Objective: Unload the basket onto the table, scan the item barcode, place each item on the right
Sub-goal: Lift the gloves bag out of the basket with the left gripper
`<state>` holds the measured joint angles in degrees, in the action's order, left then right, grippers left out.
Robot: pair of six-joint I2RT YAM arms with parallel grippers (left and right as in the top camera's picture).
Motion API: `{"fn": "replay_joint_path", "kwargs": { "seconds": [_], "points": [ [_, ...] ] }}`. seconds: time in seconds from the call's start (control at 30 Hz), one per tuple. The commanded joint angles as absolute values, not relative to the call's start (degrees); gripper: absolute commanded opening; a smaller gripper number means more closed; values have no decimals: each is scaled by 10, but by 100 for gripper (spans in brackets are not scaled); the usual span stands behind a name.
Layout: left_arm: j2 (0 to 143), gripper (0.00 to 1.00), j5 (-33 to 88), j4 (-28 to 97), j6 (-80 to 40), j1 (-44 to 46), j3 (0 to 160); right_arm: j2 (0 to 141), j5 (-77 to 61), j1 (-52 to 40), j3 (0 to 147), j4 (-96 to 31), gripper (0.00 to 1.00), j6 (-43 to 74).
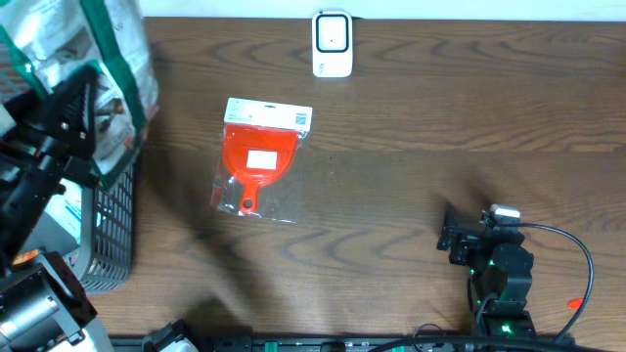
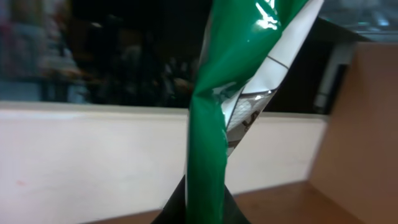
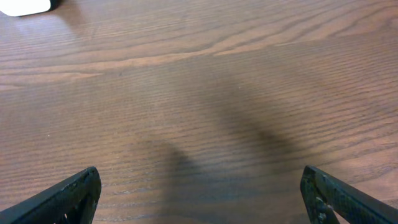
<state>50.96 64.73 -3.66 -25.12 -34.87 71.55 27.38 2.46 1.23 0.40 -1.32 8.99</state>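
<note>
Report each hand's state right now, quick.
Left hand: closed, holding the green bag.
Right hand: open, holding nothing.

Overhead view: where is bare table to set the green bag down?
Bare wood lies between the red dustpan pack and the right gripper, below the white scanner, and along the far right edge. The left side is crowded: black basket, and the left gripper shut on the green bag.

Bare tabletop (image 1: 411,147) around right pincer (image 1: 458,242), packet (image 1: 259,161) mid-table, basket (image 1: 110,230) far left
</note>
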Motion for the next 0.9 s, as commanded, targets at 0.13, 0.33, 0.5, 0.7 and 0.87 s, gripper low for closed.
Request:
{"fn": "replay_joint_path", "kwargs": {
  "seconds": [0.13,0.33,0.5,0.7,0.87],
  "points": [
    [538,8,773,-31,-332,-349,731,277,32,11,3,-9,99,99],
    [572,8,791,-32,-359,-349,731,277,32,11,3,-8,99,107],
    [585,7,806,-31,-360,-343,731,277,32,11,3,-9,99,107],
    [597,8,787,-31,-359,-297,731,277,32,11,3,-9,99,107],
    [637,8,742,-30,-333,-233,730,277,32,11,3,-8,99,107]
  ]
}}
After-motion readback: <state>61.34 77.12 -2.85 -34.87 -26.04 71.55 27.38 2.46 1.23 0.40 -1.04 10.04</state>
